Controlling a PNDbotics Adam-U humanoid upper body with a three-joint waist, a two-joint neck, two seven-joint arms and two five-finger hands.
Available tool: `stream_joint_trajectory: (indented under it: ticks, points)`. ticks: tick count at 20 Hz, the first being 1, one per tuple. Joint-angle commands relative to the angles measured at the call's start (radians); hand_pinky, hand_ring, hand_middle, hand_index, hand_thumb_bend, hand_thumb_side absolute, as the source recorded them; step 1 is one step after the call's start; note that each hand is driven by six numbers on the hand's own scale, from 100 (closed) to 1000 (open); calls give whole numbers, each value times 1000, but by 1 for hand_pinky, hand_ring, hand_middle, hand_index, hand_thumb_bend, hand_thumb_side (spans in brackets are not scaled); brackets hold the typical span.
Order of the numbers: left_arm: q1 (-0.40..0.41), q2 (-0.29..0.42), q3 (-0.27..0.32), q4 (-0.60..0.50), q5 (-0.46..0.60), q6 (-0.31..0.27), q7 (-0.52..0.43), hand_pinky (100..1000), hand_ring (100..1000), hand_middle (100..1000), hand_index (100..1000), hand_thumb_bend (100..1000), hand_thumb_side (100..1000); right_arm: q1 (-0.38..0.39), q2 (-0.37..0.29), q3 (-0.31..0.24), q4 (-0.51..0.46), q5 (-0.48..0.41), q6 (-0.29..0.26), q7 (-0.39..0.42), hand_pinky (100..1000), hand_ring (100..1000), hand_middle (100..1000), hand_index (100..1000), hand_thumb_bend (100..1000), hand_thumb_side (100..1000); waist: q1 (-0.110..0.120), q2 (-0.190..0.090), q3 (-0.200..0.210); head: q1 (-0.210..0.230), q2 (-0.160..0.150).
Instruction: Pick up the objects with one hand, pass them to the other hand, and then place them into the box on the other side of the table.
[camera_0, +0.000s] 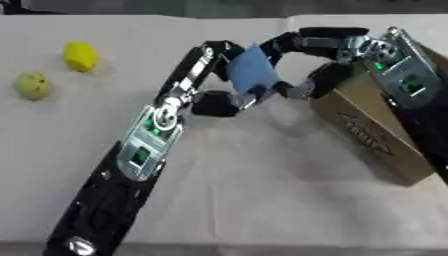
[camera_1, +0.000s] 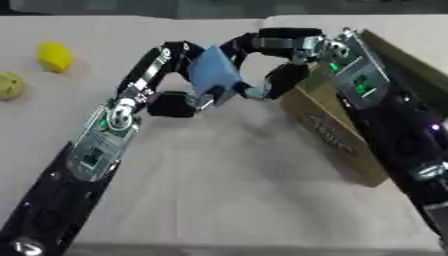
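Handover above the table's (camera_0: 262, 200) far middle, beside the box (camera_0: 376, 130): the blue block (camera_0: 254, 72) is pinched by left hand (camera_0: 219, 102) and right hand (camera_0: 306, 45). A mistimed release could drop it short.

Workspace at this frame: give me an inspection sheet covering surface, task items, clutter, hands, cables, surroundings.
Surface: table under a pale cloth.
Task items: blue flat object held in mid-air between both hands; cardboard box at the right; yellow object and green object lying far left.
Clutter: nothing seen.
Hands: left hand curled on the blue flat object; right hand curled round it too.
Cables: nothing seen.
Surroundings: dark strip beyond the far edge.
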Motion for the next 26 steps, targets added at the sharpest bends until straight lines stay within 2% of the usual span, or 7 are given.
stream_joint_trajectory:
  ticks: [1,6,10,20,26]
  points:
    - [-29,-28,-20,-21,6,-10,-9,592,528,460,543,100,126,-21,-1,-2,-15,9,13,-19,961,714,379,481,100,193,-12,-26,-2,-4,5]
    - [-28,-27,-19,-20,0,-9,-9,652,598,530,623,100,158,-22,-2,-4,-16,14,26,-39,953,701,361,458,100,154,-12,-26,-1,-6,5]
    - [-27,-26,-17,-20,-9,-12,-12,686,637,578,677,214,230,-21,-4,-5,-17,17,31,-47,949,697,357,451,100,140,-11,-27,-1,-8,5]
    - [-22,-24,-11,-15,-22,-11,1,710,669,616,738,350,367,-20,-9,-11,-18,18,41,-57,937,684,340,426,100,131,-11,-27,-1,-10,5]
    - [-19,-19,-8,-14,-43,-15,3,768,739,699,800,548,503,-18,-14,-16,-18,24,44,-64,934,682,336,421,100,115,-10,-28,-2,-14,5]
